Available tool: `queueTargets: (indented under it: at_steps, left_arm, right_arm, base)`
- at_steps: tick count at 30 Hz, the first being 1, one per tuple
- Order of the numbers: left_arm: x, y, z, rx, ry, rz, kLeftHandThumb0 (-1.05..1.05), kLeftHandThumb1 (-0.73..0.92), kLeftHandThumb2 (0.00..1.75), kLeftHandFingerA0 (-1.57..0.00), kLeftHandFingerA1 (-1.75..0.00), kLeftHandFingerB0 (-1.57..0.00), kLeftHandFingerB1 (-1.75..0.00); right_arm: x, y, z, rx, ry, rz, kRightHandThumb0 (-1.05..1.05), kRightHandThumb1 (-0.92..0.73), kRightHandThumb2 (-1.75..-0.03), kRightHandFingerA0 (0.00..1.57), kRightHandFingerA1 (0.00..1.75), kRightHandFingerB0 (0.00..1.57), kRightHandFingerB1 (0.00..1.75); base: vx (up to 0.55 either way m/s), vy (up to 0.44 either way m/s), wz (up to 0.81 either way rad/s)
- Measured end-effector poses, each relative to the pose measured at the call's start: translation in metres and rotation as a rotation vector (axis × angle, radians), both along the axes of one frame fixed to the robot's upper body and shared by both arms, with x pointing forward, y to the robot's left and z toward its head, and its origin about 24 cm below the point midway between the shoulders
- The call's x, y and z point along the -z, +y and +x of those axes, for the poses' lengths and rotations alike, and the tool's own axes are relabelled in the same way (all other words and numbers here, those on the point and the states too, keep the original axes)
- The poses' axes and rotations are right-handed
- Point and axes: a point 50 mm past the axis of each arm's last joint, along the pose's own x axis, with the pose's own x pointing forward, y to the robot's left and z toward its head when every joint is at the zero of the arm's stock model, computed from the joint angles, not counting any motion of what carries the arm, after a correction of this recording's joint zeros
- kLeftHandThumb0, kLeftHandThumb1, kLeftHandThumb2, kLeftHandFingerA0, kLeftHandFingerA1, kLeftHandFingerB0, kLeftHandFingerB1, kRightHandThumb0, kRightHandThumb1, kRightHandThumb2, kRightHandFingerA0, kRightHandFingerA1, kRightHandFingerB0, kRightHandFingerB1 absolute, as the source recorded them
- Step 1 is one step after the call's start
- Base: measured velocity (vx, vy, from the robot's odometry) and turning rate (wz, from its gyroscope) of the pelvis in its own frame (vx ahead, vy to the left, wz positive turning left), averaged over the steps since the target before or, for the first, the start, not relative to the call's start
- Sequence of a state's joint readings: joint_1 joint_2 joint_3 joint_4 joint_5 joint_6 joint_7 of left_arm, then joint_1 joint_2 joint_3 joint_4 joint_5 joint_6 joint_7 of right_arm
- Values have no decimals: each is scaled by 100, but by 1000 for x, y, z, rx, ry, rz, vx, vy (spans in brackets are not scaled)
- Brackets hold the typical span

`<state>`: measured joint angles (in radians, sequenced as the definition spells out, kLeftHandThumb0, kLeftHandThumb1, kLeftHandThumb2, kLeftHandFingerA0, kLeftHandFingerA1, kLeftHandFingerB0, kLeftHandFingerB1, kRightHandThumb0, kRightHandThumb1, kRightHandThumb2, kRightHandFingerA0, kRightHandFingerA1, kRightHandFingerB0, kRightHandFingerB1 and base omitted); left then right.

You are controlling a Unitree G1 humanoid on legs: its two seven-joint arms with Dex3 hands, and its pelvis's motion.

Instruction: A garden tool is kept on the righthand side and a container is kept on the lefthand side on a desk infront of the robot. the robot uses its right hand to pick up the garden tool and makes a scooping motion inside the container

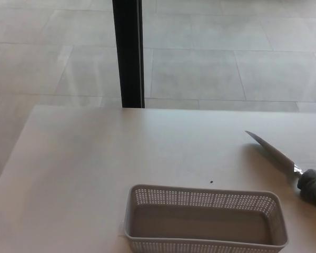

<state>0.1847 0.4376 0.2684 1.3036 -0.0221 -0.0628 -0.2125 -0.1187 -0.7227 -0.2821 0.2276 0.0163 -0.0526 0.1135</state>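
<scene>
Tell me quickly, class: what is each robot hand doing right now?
Left hand: not in view.
Right hand: not in view; the garden tool lies untouched on the desk.

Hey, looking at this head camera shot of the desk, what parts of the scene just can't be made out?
- Garden tool, head view: its handle runs off the right edge, so its end is unseen.
- Basket, head view: the near wall is cut by the bottom edge.
- Both robot hands: out of frame.
- Dark speck on the desk: too small to identify.
</scene>
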Motion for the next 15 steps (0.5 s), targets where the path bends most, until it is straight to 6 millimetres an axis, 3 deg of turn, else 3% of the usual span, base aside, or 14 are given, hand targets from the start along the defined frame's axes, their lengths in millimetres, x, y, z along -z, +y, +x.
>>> queueTargets:
  at_steps: [1, 2, 3, 4, 8, 10, 11, 13, 15]
  left_arm:
    - [0, 0, 0, 0, 0, 0, -68, -5, 119, -96, -107, -80, -99]
    - [0, 0, 0, 0, 0, 0, -71, 0, 109, -99, -106, -82, -97]
    - [0, 0, 0, 0, 0, 0, -71, 0, 109, -93, -107, -79, -97]
    - [0, 0, 0, 0, -1, 0, -76, 1, 114, -88, -107, -78, -98]
    - [0, 0, 2, 0, -5, 0, -76, 3, 113, -88, -108, -78, -97]
    - [0, 0, 3, 0, -7, 0, -71, -5, 119, -89, -111, -77, -101]
    - [0, 0, 3, -1, -9, 0, -69, -5, 112, -100, -109, -81, -100]
    - [0, 0, 3, -5, -13, 0, -70, -4, 113, -95, -110, -80, -101]
    - [0, 1, 4, -8, -17, 1, -70, -4, 115, -86, -110, -75, -101]
  right_arm:
    - [5, 3, 2, -12, 24, -15, -90, -62, -107, 3, 17, 5, 18]
    - [8, 6, 3, -20, 40, -24, -93, -83, -66, 0, 27, 0, 25]
    - [13, 10, 6, -35, 70, -43, -92, -67, -108, 3, 14, 4, 15]
    - [17, 13, 8, -44, 89, -56, -95, -69, -107, 5, 15, 9, 15]
    - [34, 25, 16, -86, 181, -117, -91, -67, -107, 3, 18, 7, 19]
    - [43, 30, 19, -107, 225, -151, -92, -67, -106, 4, 18, 8, 20]
    - [46, 32, 20, -115, 243, -164, -91, -67, -106, 2, 22, 8, 22]
    - [55, 37, 23, -134, 287, -201, -94, -69, -107, 1, 21, 4, 22]
    - [61, 41, 24, -148, 322, -233, -91, -67, -106, 4, 22, 12, 26]
  base:
    - [0, 0, 0]
    - [0, 0, 0]
    - [0, 0, 0]
    - [0, 0, 0]
    - [0, 0, 0]
    - [0, 0, 0]
    - [0, 0, 0]
    - [0, 0, 0]
    - [0, 0, 0]
